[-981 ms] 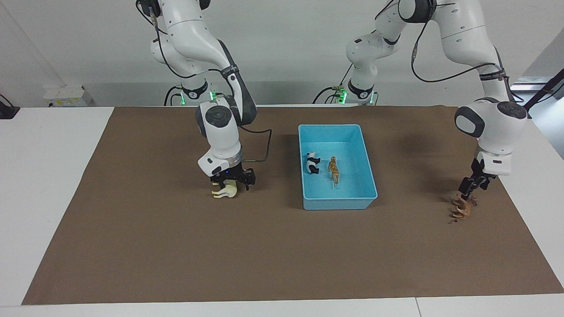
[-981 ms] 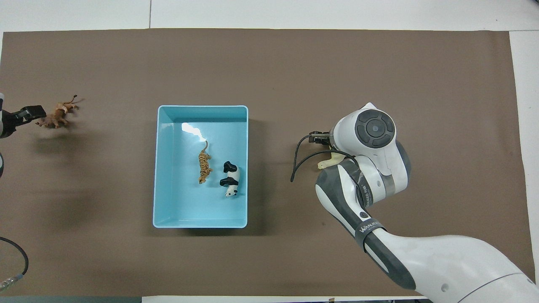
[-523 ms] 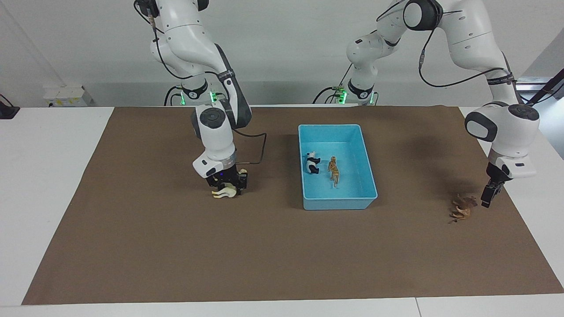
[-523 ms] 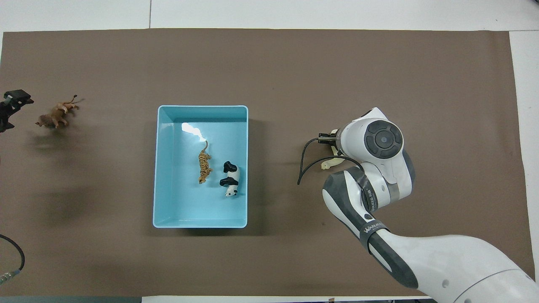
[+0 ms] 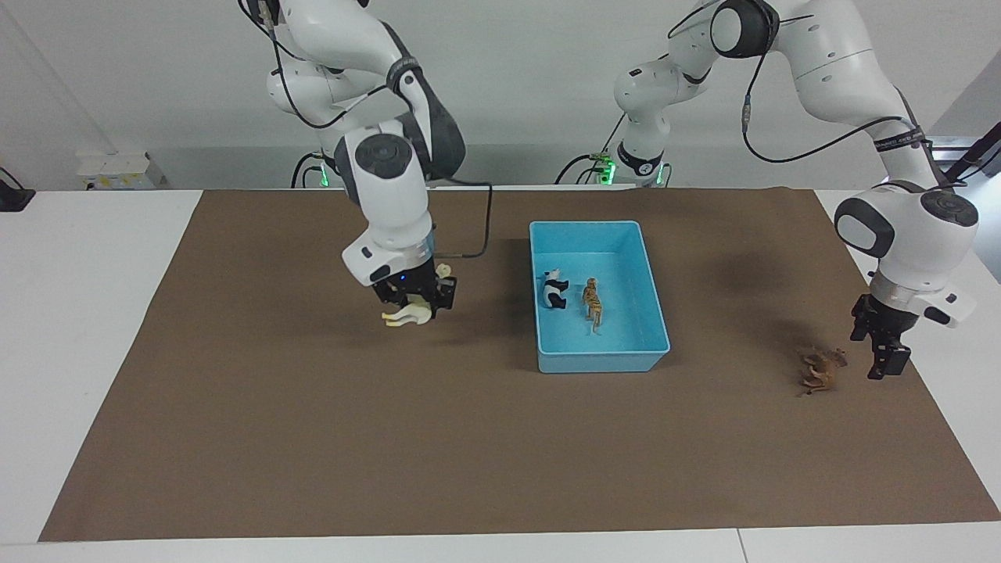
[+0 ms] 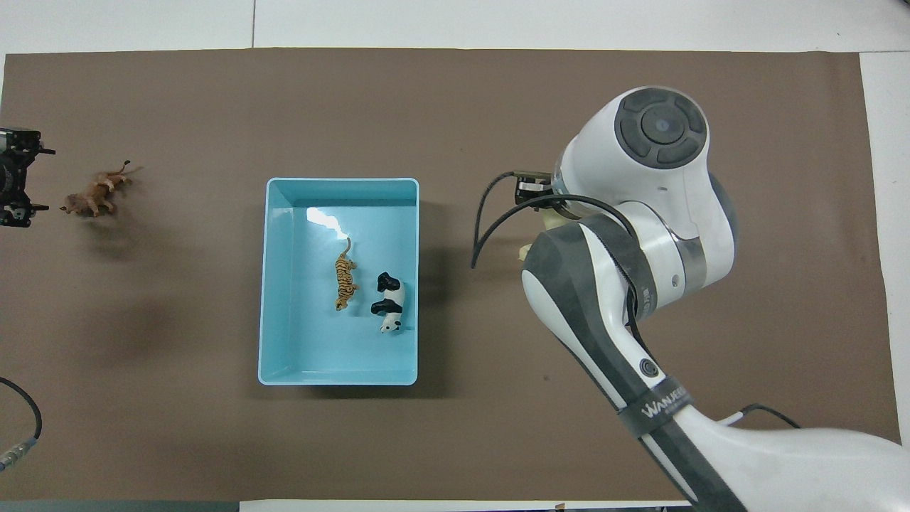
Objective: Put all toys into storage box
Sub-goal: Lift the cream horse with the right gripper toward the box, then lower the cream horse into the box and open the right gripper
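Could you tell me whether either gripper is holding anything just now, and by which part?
The right gripper holds the cream-white horse by its body, legs sticking out sideways, lifted off the mat. The left gripper is open and empty beside the lion.

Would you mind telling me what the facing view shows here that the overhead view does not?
Only the facing view shows the right gripper shut on the white horse, lifted off the mat, plus both arm bases. Only the overhead view shows the left gripper from above, open beside the lion. Both show the blue box holding the panda and tiger.
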You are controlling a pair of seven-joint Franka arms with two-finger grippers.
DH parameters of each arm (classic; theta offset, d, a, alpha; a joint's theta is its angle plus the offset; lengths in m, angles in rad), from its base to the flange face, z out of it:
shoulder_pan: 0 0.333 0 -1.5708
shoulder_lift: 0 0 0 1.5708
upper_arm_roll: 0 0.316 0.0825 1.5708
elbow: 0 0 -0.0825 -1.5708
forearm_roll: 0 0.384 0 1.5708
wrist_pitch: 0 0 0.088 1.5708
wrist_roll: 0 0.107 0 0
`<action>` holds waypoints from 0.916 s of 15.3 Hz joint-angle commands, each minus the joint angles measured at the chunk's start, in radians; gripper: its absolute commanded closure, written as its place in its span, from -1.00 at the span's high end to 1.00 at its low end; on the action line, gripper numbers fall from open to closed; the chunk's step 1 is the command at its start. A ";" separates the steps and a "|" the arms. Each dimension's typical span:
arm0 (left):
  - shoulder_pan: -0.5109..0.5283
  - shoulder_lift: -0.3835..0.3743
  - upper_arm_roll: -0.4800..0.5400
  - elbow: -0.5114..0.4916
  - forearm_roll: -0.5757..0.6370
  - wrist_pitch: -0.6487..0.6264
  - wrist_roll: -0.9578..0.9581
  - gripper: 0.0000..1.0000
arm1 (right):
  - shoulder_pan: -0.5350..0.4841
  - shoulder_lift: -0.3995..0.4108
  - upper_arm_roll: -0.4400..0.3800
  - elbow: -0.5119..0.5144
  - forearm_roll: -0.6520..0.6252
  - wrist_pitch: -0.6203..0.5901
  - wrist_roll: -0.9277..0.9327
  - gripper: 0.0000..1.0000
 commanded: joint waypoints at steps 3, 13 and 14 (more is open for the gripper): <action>-0.005 0.025 0.008 0.010 -0.040 -0.019 -0.178 1.00 | 0.209 0.120 0.008 0.139 0.141 0.285 0.394 -1.00; -0.012 0.057 0.011 -0.067 -0.038 0.107 -0.290 1.00 | 0.314 0.195 0.008 0.054 0.192 0.487 0.629 1.00; -0.014 0.056 0.011 -0.080 -0.038 0.123 -0.290 1.00 | 0.311 0.194 0.003 0.060 0.194 0.451 0.635 1.00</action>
